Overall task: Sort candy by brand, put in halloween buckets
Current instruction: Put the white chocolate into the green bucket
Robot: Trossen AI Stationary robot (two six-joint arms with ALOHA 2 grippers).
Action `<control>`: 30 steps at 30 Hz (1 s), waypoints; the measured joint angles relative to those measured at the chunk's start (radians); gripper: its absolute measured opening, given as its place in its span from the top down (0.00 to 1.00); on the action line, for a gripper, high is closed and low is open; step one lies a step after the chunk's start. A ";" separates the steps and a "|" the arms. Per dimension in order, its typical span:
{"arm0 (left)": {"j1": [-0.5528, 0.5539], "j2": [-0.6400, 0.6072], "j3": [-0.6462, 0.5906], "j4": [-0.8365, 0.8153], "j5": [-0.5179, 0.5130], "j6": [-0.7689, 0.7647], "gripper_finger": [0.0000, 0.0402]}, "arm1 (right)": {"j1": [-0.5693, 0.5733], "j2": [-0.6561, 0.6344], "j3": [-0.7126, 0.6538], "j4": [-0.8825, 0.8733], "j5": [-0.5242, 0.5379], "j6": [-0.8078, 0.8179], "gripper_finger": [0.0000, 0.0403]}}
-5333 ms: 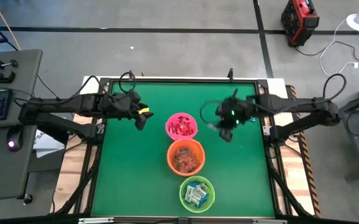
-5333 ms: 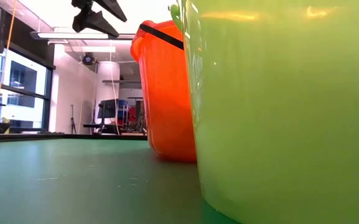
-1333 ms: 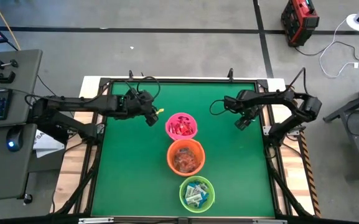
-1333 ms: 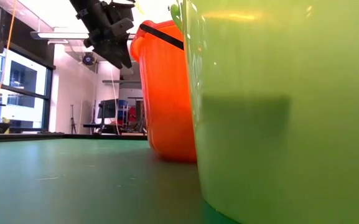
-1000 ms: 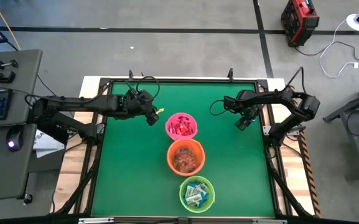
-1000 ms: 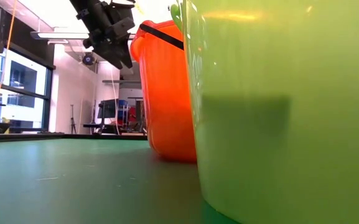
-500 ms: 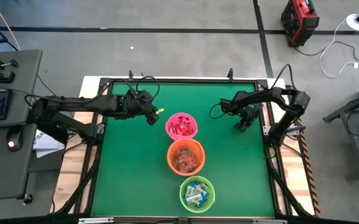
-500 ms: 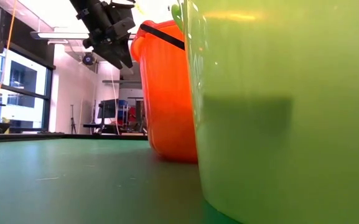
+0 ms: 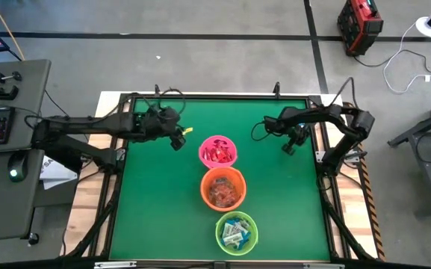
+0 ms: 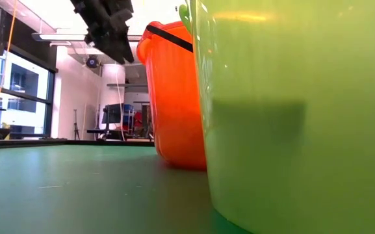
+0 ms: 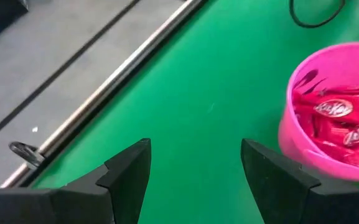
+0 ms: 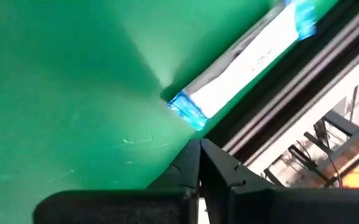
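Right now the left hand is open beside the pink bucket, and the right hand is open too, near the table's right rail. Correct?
Not quite. The right hand is shut, fingertips together, as the right wrist view shows. The rest stands: the left hand is open beside the pink bucket.

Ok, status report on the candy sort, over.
Left claw open beside pink bucket, empty. Right claw shut, empty, at table's edge. Blue-and-white candy lies there.
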 joint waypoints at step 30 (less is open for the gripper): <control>0.000 -0.157 0.001 -0.018 -0.082 -0.008 0.41 | -0.147 -0.033 0.157 -0.060 -0.124 0.112 0.43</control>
